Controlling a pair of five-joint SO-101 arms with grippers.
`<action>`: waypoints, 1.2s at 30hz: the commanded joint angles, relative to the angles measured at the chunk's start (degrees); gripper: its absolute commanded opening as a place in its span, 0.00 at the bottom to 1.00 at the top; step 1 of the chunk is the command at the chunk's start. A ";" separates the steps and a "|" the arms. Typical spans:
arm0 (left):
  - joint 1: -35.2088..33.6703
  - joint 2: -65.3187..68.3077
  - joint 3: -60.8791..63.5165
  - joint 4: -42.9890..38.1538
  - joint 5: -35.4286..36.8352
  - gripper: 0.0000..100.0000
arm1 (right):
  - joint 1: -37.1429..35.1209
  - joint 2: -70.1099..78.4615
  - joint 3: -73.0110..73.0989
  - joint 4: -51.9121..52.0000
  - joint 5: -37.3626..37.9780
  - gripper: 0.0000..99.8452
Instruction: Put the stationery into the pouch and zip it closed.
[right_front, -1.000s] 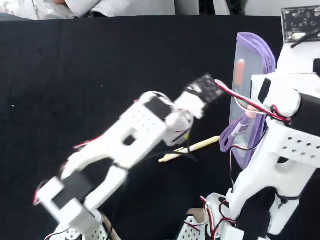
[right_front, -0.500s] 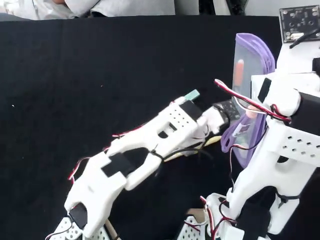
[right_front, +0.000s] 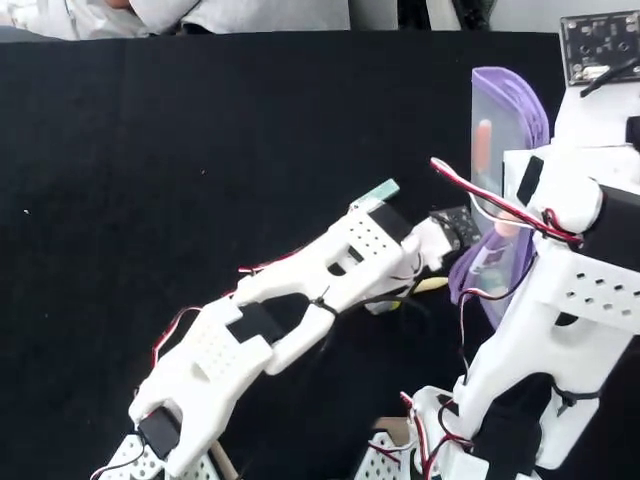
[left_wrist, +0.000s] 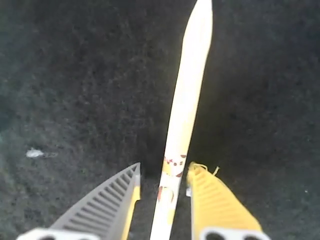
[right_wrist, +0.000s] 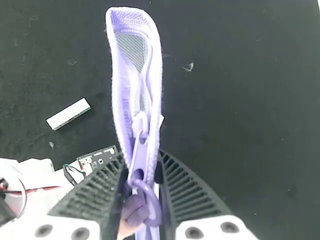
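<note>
My left fingers (left_wrist: 212, 205) are partly open and straddle the pen (left_wrist: 187, 105). One finger lies just beside the barrel. The other stands off it with a visible strip of worktop (left_wrist: 75, 75) between, so the pen is bracketed, not clamped. The pen is pale yellow and lies flat on the black worktop, its far end pointing away from my wrist.

My right fingers (right_wrist: 187, 195) are closed on the pouch (right_wrist: 135, 80), pinching its zip edge from both sides. The pouch is lilac and stands on edge, upright between them. The zip pull (right_wrist: 139, 125) hangs on that edge just beyond the fingertips, and a purple loop (right_wrist: 145, 197) sits down between the fingers.

High view: the pouch (right_front: 505, 120) shows a clear side panel, through which an orange-red item (right_front: 483, 140) can be seen inside. I cannot tell whether the pouch's lower end touches the worktop (right_front: 200, 150). A short yellow stretch of the pen (right_front: 432, 285) shows just beside the pouch's lower end, on the side facing my left arm.

A small rectangular block (right_front: 380, 191), pale green on top, lies near the pouch on that same side and apart from it. In the right wrist view the block (right_wrist: 68, 113) lies flat on the worktop beside the pouch.
</note>
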 joint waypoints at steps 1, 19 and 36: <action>1.89 -0.09 -1.45 -0.09 0.18 0.16 | 0.35 -0.04 -2.59 0.79 0.00 0.01; -2.42 -2.99 -20.88 20.75 7.65 0.03 | 0.26 -0.04 -2.59 0.88 0.00 0.01; -28.62 -6.24 -34.86 23.38 17.05 0.03 | -6.24 -0.57 -1.54 1.76 0.35 0.01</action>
